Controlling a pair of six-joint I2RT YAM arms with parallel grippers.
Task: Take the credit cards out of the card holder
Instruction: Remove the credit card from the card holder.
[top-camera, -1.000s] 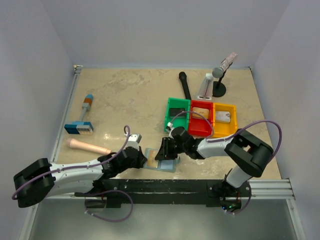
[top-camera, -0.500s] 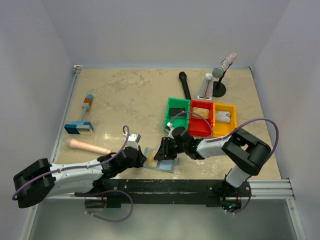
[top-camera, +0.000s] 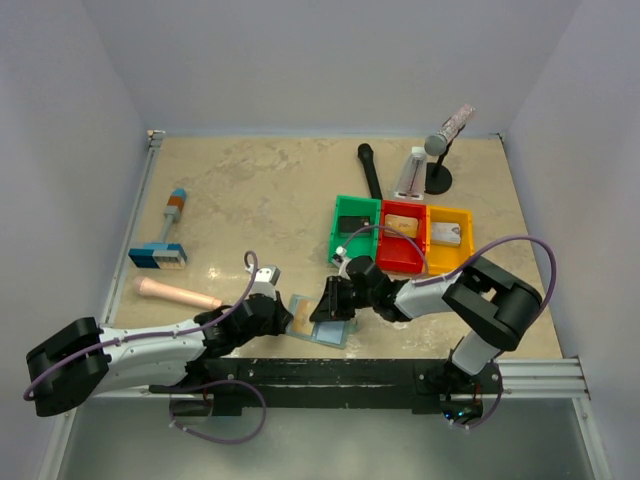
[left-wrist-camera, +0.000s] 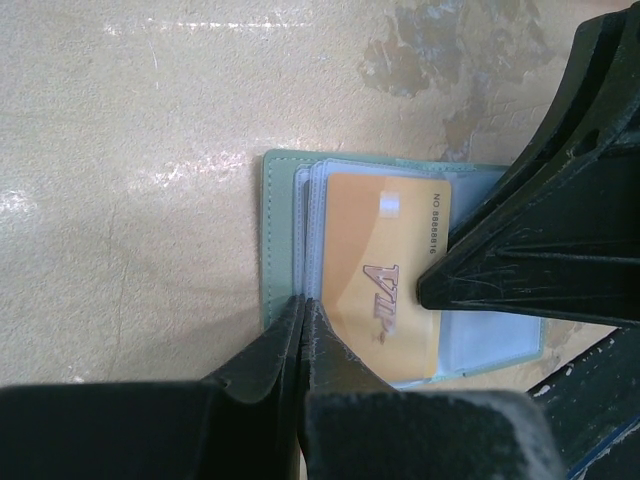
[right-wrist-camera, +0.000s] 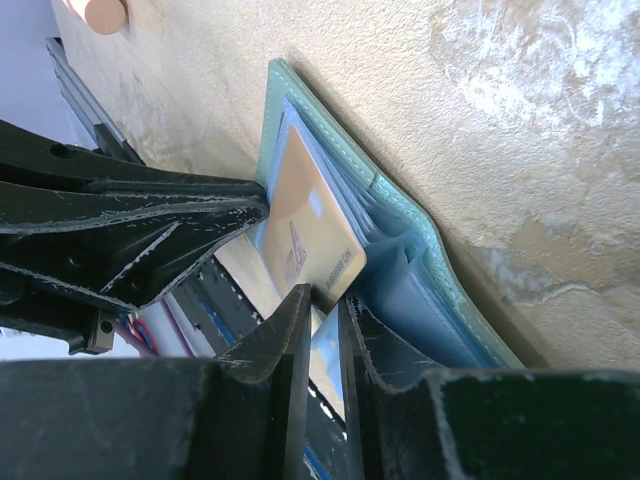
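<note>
The right gripper (right-wrist-camera: 322, 305) pinches the orange card (right-wrist-camera: 308, 222); the left gripper (left-wrist-camera: 303, 305) clamps the wallet (left-wrist-camera: 280, 230) at its edge; next, the card likely needs a straight pull out.

Pale teal-grey card holder (left-wrist-camera: 283, 240) w/ clear, bluish-tinted sleeves. Tan-orange card (left-wrist-camera: 385, 270) inside: cream logo lettering, small dark no. print, one white square. Matte black L gripper (left-wrist-camera: 300, 305) & R gripper (right-wrist-camera: 322, 298), scuffed grey at edges. White L arm (top-camera: 150, 348) w/ black joints. Beige table (top-camera: 270, 200), marbled w/ grey-brown blotches. Green bin (top-camera: 357, 203) w/ dark card (top-camera: 352, 224); red bin (top-camera: 400, 260) w/ light tan card (top-camera: 402, 222); yellow bin (top-camera: 450, 262) w/ pale grey card (top-camera: 447, 233). Blue & orange block tool (top-camera: 160, 250). Pinkish-beige cylinder (top-camera: 178, 293). Pale lilac-grey walls (top-camera: 300, 70).
</note>
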